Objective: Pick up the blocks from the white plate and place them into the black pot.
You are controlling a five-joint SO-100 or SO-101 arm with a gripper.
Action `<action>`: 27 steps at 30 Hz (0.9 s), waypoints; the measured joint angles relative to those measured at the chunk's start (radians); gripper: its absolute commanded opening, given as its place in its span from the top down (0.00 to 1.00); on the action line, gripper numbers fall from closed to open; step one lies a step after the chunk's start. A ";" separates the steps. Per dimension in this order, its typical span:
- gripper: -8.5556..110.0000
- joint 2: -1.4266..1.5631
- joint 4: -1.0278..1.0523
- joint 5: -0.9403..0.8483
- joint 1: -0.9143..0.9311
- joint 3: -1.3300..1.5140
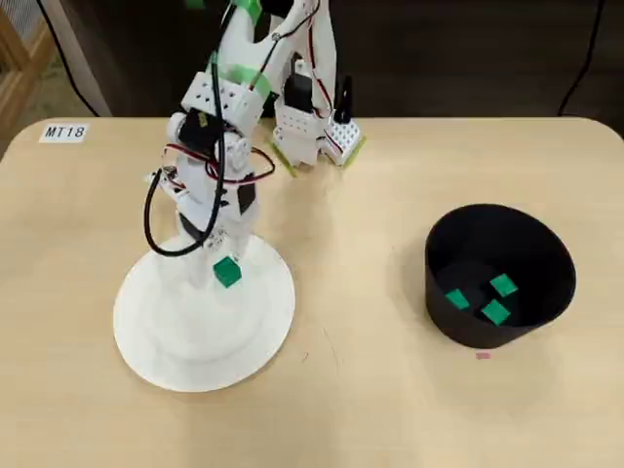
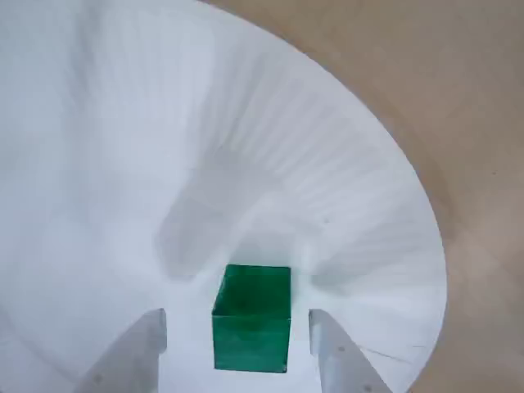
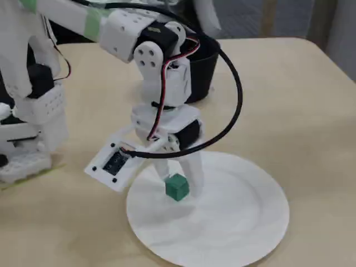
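Last green block [image 2: 251, 318] sits on the white plate [image 1: 166, 331], right between the jaws, which stand apart on either side, not yet touching it. Three blocks [image 1: 485, 297] already in the black pot [image 1: 444, 255], far right on the tabletop [image 1: 370, 409]

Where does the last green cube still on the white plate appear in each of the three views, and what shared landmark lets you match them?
Overhead view: the cube sits left of centre, near the plate's upper edge, below the arm.
Wrist view: it is at bottom centre, between the hand's two fingers.
Fixed view: it is just below centre, on the plate's far-left part.
Shared landmark: the white plate.
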 measured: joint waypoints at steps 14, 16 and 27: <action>0.95 -0.100 -0.023 0.017 0.009 -0.092; 0.95 -0.098 -0.023 0.017 0.009 -0.117; 0.95 0.114 -0.054 -0.130 -0.250 -0.327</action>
